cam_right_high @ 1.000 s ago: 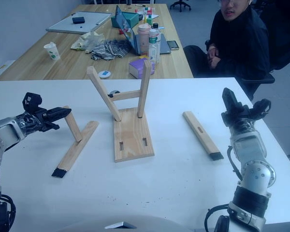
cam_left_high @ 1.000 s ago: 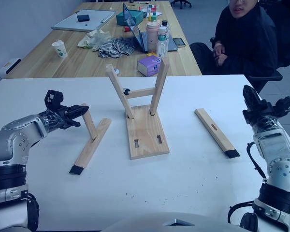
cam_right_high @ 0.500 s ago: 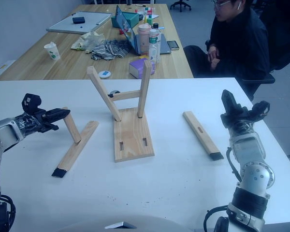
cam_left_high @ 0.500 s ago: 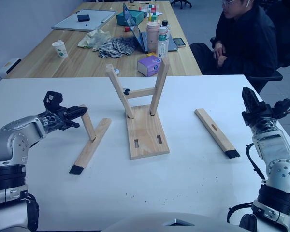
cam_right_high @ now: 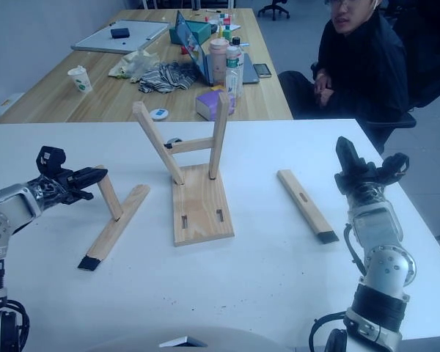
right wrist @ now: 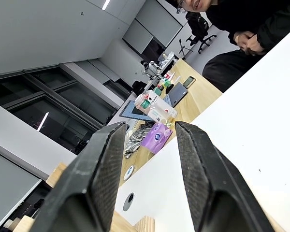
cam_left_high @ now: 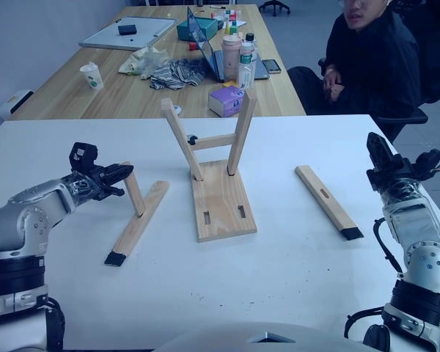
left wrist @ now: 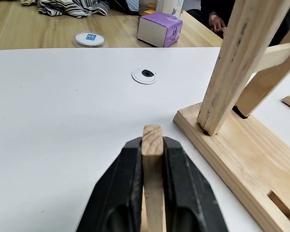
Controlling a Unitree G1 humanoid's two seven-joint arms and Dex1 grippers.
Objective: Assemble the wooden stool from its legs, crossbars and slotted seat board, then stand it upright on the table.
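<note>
The slotted seat board (cam_left_high: 224,199) lies flat mid-table with two legs (cam_left_high: 181,139) and a crossbar (cam_left_high: 213,141) standing in its far end. To its left a loose leg (cam_left_high: 138,221) rests on the table with a short crossbar (cam_left_high: 134,188) rising from it. My left gripper (cam_left_high: 116,173) is shut on the top of that crossbar (left wrist: 153,159). Another loose leg (cam_left_high: 328,201) lies to the right of the board. My right gripper (cam_left_high: 379,155) is raised at the table's right edge, open, with nothing between its fingers (right wrist: 102,171).
A small round white cap (left wrist: 145,75) sits in the table behind the board. A wooden table (cam_left_high: 66,92) beyond carries a purple box (cam_left_high: 226,99), bottles, a laptop, a cup and cloth. A person sits at the far right.
My left arm has shifted slightly along with the crossbar it holds. The right arm has kept still.
</note>
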